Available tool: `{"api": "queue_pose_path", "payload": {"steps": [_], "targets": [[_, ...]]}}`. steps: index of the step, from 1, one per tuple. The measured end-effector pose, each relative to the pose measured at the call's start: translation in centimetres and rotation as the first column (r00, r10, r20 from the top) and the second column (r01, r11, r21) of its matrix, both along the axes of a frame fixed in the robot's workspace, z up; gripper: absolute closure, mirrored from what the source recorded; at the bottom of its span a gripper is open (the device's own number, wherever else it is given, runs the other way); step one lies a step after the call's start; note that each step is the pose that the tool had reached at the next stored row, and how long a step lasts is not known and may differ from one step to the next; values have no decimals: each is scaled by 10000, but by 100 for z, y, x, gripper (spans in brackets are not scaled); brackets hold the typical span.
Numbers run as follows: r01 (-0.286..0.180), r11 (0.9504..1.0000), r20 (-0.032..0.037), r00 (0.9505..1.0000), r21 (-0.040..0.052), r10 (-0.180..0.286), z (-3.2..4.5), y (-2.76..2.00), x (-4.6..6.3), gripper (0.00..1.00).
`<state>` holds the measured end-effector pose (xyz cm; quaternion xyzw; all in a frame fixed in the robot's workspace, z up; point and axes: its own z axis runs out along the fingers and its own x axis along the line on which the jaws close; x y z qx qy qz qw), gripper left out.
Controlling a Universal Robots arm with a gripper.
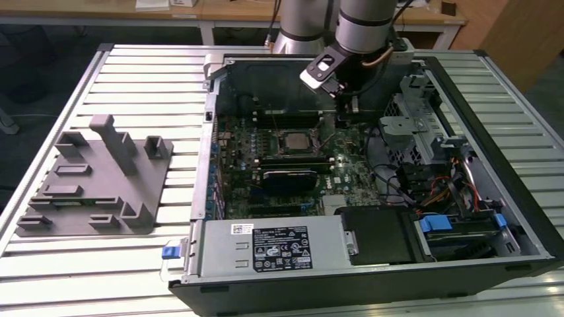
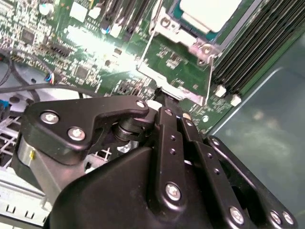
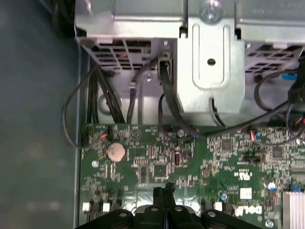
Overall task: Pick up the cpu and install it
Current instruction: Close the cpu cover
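Gripper [image 1: 351,105] hangs pinched together, seemingly empty; the cpu [image 1: 294,140] lies flat in its socket [image 2: 200,47], near, toward the exterior view's left.

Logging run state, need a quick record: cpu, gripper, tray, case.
cpu: lying in the socket, silver top up
gripper: shut, nothing between the fingers, tips close to the socket's edge
grey tray: on the table, at the exterior view's left of the case
case: open, on the same table
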<state>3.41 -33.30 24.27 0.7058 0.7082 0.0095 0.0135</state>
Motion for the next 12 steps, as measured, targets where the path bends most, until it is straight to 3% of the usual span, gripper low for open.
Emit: {"api": "queue_pose_path", "payload": {"steps": [12], "targets": [[15, 9997, -1, 10000, 252, -15, 1, 0, -220, 89]]}}
